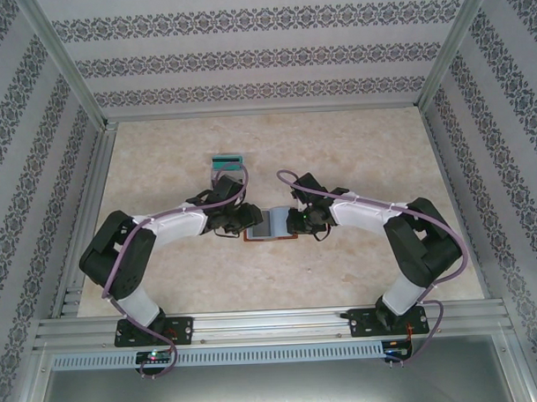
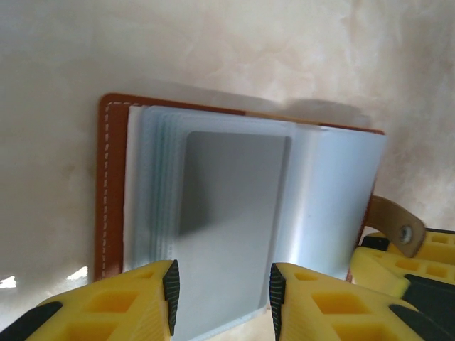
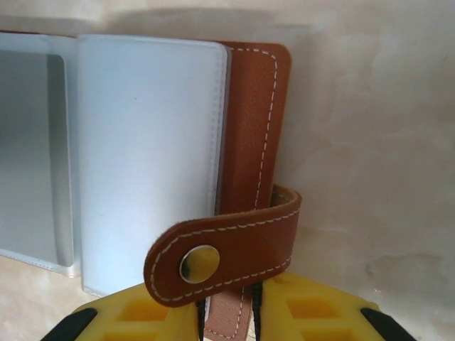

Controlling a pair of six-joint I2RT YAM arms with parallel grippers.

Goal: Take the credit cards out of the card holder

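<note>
The brown leather card holder [image 1: 269,226] lies open on the table between my two grippers. In the left wrist view its clear sleeves fan out from the leather cover [image 2: 110,192], and a grey credit card [image 2: 231,206] sits in the top sleeve. My left gripper [image 2: 222,298] is open, its pads apart on either side of that sleeve's near end. My right gripper [image 3: 229,320] is shut on the card holder's right leather cover [image 3: 252,128], just below the snap strap [image 3: 220,252], which curls over the yellow fingers.
A clear grey box with a teal card [image 1: 227,163] stands just behind the left gripper [image 1: 243,221]. Aluminium frame rails and patterned walls border the table. The right gripper's yellow fingers [image 2: 398,263] are close to the left gripper's right side.
</note>
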